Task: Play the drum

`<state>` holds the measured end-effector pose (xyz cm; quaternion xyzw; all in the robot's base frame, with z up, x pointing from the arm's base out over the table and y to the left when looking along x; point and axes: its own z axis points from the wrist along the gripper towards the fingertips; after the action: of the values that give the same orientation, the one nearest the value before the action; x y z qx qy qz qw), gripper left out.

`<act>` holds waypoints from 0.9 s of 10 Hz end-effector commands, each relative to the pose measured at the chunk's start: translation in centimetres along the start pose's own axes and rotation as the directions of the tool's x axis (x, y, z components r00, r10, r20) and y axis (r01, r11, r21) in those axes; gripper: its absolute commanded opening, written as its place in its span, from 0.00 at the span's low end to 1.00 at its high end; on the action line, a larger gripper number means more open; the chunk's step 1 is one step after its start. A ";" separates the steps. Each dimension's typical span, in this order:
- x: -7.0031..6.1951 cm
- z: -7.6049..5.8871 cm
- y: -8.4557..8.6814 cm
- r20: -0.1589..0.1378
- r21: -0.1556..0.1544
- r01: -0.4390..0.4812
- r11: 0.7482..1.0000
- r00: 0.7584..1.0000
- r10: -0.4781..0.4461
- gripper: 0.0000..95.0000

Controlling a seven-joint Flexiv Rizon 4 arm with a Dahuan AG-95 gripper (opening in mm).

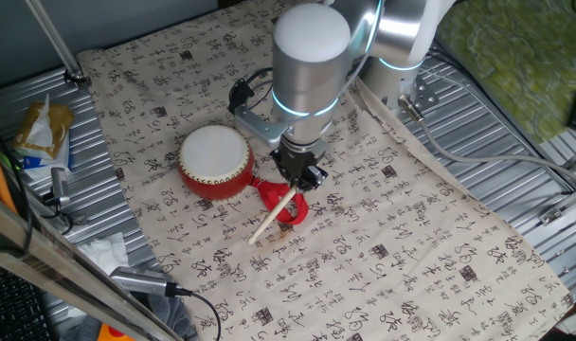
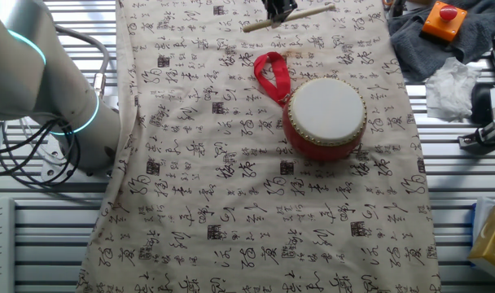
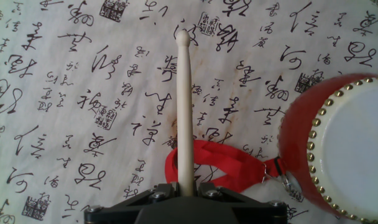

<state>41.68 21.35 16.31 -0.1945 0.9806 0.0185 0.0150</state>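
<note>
Closest to the hand camera, we are seeing the claw (image 3: pixel 186 194) with its 2 jaws pressing together partway along a thin light wooden stick (image 3: pixel 184 106), which is pointing straight away from the lens with its rounded tip over the cloth. We are finding the same grip in one fixed view, where the claw (image 1: pixel 300 182) is hanging from the silver arm (image 1: pixel 312 66) and the stick (image 1: pixel 273 216) is slanting down and to the left, its far end low over the cloth.

We are seeing the drum (image 1: pixel 215 161) sitting upright on the bench (image 1: pixel 515 133), on a pale cloth (image 1: pixel 383 246) printed with dark calligraphy. It is lying just beside the claw, to the claw's left in that view, with its white skin facing up and bare. From the hand view, the drum (image 3: pixel 338 146) is filling the lower right corner, gold studs ringing its rim. Its red ribbon loop (image 3: pixel 220 163) is trailing across the cloth beneath the stick.

In the other fixed view, the drum (image 2: pixel 325 118) is resting right of the cloth's centre, with the ribbon (image 2: pixel 271 75) pointing toward the stick (image 2: pixel 288 17) at the top edge. The stick is not touching the skin.
</note>
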 end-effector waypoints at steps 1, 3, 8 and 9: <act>0.0 0.0 -0.1 -0.002 0.005 0.004 1.000 1.000 -0.004 0.00; 0.0 0.0 -0.1 0.007 -0.002 -0.003 1.000 1.000 0.003 0.00; 0.0 0.0 -0.1 -0.001 0.009 -0.023 1.000 1.000 0.023 0.00; 0.0 0.0 -0.1 0.006 0.011 -0.055 0.998 0.998 0.055 0.00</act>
<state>41.81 21.44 16.22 -0.1713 0.9850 0.0120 0.0167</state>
